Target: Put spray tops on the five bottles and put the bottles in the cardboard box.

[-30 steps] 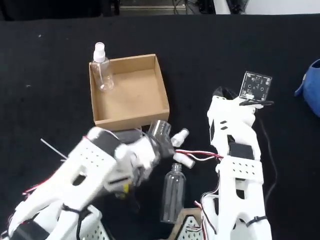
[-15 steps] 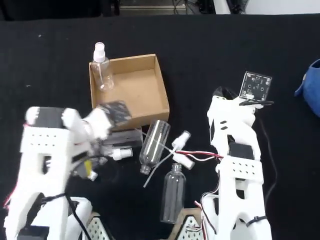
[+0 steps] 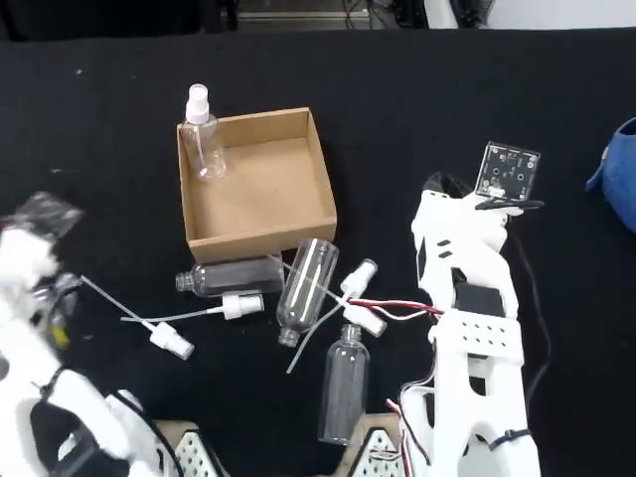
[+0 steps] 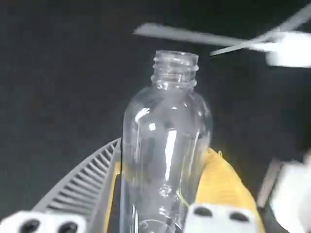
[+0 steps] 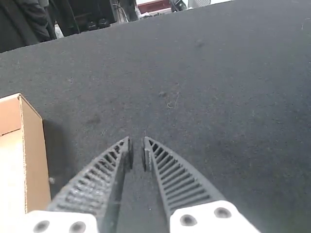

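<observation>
Bottle [image 4: 167, 107]: clear plastic, threaded neck uncapped, clamped in ribbed left claw [image 4: 164, 150].

White right gripper [image 5: 136, 151], grey ribbed jaws almost touching at the tips, above black carpeted bench [image 5: 218, 87]. Brown cardboard box [image 5: 30, 145] wall nearby.

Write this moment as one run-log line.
left gripper: holds uncapped bottle; right gripper: shut, empty; cardboard box: one capped bottle; table: three uncapped bottles, loose spray tops
</observation>
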Robot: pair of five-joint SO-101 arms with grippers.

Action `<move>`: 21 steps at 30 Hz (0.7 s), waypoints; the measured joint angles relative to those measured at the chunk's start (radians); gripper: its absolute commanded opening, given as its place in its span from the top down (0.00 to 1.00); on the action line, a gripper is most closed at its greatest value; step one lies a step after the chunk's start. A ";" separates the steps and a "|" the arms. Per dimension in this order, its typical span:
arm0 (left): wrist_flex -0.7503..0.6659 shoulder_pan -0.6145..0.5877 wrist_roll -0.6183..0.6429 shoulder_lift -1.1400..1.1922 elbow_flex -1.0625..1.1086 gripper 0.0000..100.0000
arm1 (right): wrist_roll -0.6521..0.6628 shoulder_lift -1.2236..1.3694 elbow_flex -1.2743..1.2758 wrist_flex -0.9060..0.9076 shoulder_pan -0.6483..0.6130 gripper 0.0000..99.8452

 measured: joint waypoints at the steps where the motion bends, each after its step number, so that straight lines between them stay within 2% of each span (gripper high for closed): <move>1: -0.057 -0.049 0.000 0.000 0.038 0.97 | 0.000 0.000 0.000 0.000 -0.009 0.98; 5: -0.275 -0.193 0.000 0.000 0.192 0.97 | 0.000 0.000 0.000 0.000 -0.046 0.98; 9: -0.431 -0.261 0.000 0.000 0.315 0.97 | 0.000 0.000 0.005 0.000 -0.081 0.98; 11: -0.456 -0.292 0.000 0.000 0.359 0.95 | 0.000 0.000 0.020 0.000 -0.095 0.98; 17: -0.459 -0.370 0.000 0.000 0.377 0.74 | 0.000 0.000 0.021 0.000 -0.120 0.98; 21: -0.459 -0.408 0.074 0.000 0.377 0.73 | 0.000 0.000 0.021 0.000 -0.123 0.98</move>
